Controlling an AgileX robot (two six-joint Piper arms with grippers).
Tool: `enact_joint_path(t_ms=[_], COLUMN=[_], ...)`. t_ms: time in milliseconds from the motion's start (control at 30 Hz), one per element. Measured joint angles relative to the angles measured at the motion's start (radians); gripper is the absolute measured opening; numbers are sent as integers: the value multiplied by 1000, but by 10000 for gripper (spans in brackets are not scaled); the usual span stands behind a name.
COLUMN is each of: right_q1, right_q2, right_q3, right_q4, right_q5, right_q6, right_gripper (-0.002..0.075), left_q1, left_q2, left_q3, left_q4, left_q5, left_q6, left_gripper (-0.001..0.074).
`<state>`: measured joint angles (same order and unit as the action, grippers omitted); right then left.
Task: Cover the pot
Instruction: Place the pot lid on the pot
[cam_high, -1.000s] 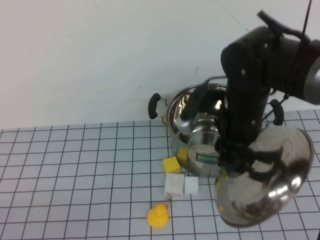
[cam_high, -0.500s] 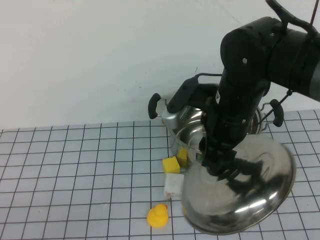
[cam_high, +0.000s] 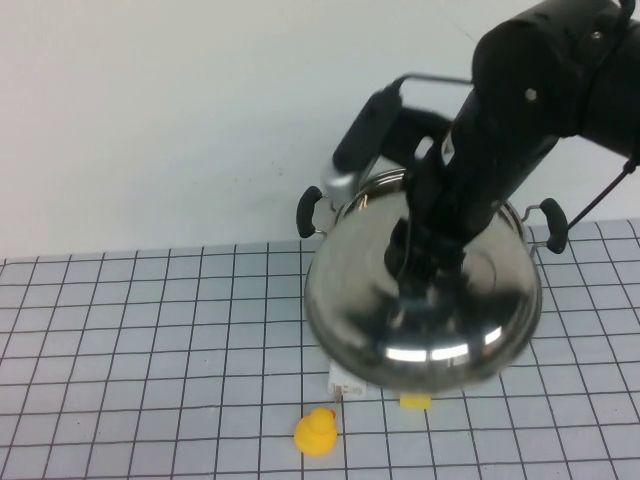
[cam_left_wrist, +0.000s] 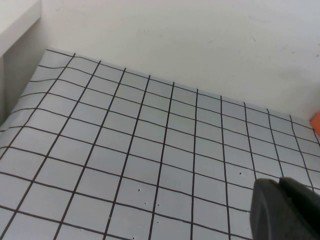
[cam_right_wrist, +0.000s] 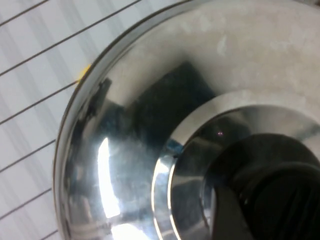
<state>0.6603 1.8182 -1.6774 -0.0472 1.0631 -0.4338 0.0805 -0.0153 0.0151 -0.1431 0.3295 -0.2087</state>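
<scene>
Since a second ago your right arm has swung the lid (cam_high: 425, 300) from the lower right of the frame up and leftward, so it now hangs tilted over the pot (cam_high: 340, 190), which sits right of centre at the back of the worktop (cam_high: 150, 330). Covering isn't finished: you must level and lower it. Your right gripper (cam_high: 420, 262) reaches down with fingers clamped on the knob (cam_right_wrist: 272, 192); your left gripper (cam_left_wrist: 287, 210) hovers over bare worktop, state unclear.
</scene>
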Motion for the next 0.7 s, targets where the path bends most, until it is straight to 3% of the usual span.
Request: enact_joint_path(t_ms=[433, 700], right_q1=[-179, -212], right_q2=[91, 178], right_q3=[0, 0], right_q4=[-39, -24], right_q5=[-355, -462], right_q6=[145, 162], right_gripper=[353, 353], left_q1=[0, 0], left_q2=[0, 0], left_q3=[0, 0], left_q4=[0, 0], left_q5=[0, 0], left_q6=[0, 0], left_gripper=[-2, -3])
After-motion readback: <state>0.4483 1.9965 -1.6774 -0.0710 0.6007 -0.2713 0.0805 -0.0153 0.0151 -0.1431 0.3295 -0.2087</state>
